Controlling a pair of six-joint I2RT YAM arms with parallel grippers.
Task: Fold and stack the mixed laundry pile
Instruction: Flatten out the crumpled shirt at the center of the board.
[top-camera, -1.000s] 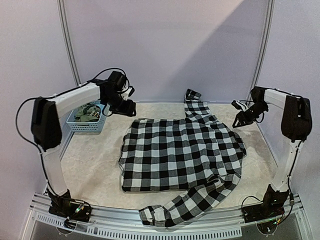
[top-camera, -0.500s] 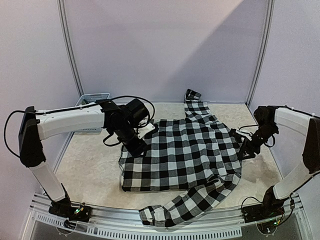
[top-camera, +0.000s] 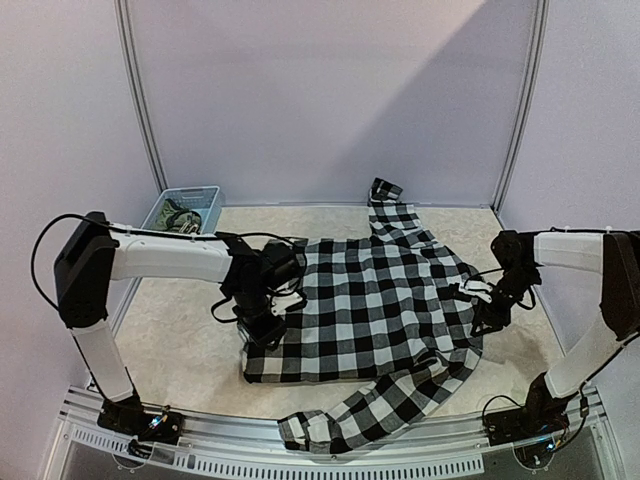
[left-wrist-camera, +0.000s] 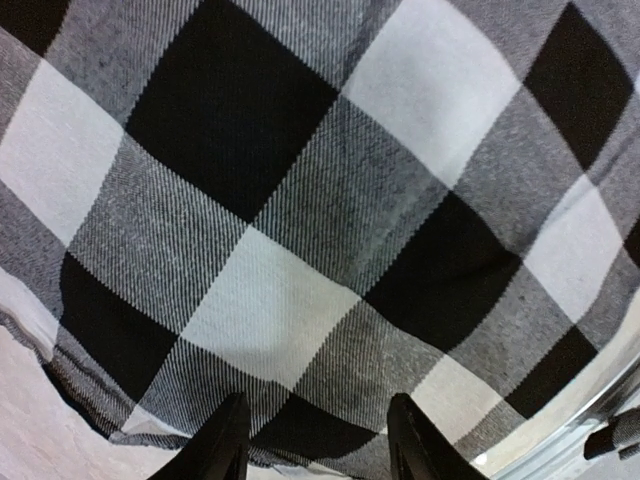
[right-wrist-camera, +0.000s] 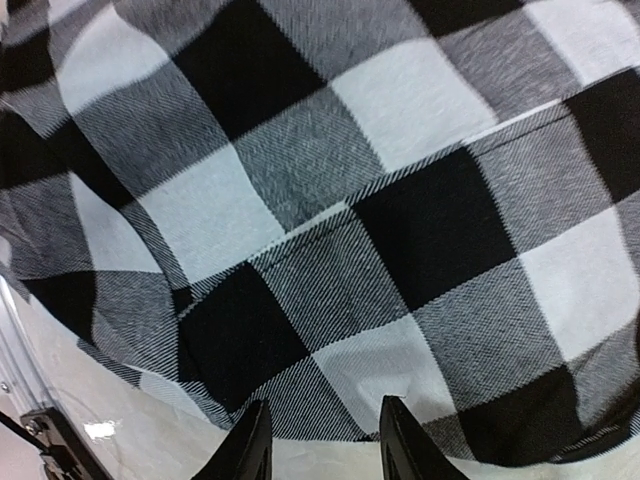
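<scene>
The left gripper (left-wrist-camera: 315, 420) has its 2 fingers apart, tips down on the left hem of the black-and-white checked shirt (left-wrist-camera: 320, 200), with flat cloth showing in the gap. The right gripper (right-wrist-camera: 320, 425) is also parted, its 2 fingers set over the shirt's right edge, where the pale table shows just below the hem. Neither pincer has cloth visibly pinched.

From above, 1 sleeve (top-camera: 330, 425) lies nearest, trailing along the front edge of the table (top-camera: 180, 330) by the rail between the arm bases. Behind it the shirt (top-camera: 370, 300) lies spread across the middle of the table, with the left gripper (top-camera: 262, 322) low at its left side and the right gripper (top-camera: 485, 312) low at its right side. Farther back, the other sleeve (top-camera: 388, 200) reaches toward the rear wall. In the far left corner stands the light blue basket (top-camera: 185, 190), well apart from the shirt, with a crumpled olive-green garment (top-camera: 178, 216) inside it.
</scene>
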